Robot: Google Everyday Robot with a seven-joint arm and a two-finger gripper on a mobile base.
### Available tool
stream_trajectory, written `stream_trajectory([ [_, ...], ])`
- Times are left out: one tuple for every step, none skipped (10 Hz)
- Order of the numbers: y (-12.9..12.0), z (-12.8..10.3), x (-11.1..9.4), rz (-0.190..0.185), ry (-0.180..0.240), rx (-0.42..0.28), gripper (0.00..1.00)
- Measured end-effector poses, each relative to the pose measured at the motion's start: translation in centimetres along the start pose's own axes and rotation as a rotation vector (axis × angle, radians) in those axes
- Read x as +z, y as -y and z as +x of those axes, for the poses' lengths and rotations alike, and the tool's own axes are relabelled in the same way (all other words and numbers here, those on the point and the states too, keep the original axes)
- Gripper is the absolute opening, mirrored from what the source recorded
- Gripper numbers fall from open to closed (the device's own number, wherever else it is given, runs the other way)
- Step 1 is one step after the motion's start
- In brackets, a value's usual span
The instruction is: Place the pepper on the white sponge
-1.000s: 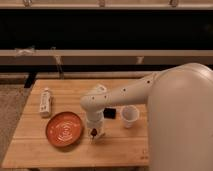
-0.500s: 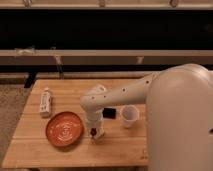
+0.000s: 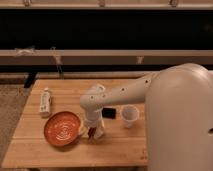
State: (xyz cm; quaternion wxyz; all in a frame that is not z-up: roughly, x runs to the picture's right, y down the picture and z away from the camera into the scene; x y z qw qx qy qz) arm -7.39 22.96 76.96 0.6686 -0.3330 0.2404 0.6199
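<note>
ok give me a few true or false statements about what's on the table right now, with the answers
1. The gripper is down at the table just right of the orange bowl. True.
2. The white cup stands left of the orange bowl. False: it stands to the right, beyond the arm.
3. A long white bar-shaped object lies near the table's left edge. True.
4. The pepper lies inside the orange bowl. False: it shows at the gripper, outside the bowl.
5. A flat black rectangle lies beside the white cup. True.
</note>
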Motion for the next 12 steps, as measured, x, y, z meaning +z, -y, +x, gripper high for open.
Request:
stream_trajectory([
  [0.1,-0.1,-0.3,0.008,0.005,-0.001,0.8],
  [0.2,-0.1,-0.6,0.014,0.009,-0.002,0.8],
  [0.3,-0.3,-1.0,0.022,0.015,-0.003,0.8],
  [0.6,-0.4,-1.5,0.032,0.021,-0.002,0.8],
  [1.1,-0.7,-2.0,0.043,0.028,0.0,0.8],
  [1.3,-0.9,-2.5,0.05,0.035,-0.003,0.8],
  [1.7,-1.3,-3.2,0.059,0.047,-0.011,0.8],
  [2.0,-1.6,-3.7,0.064,0.059,-0.018,0.8],
  [2.1,-1.7,-3.8,0.064,0.064,-0.019,0.8],
  [2.2,-1.7,-3.8,0.065,0.065,-0.017,0.8],
  [2.1,-1.7,-3.8,0.064,0.065,-0.019,0.8],
  [2.1,-1.7,-3.8,0.063,0.065,-0.02,0.8],
])
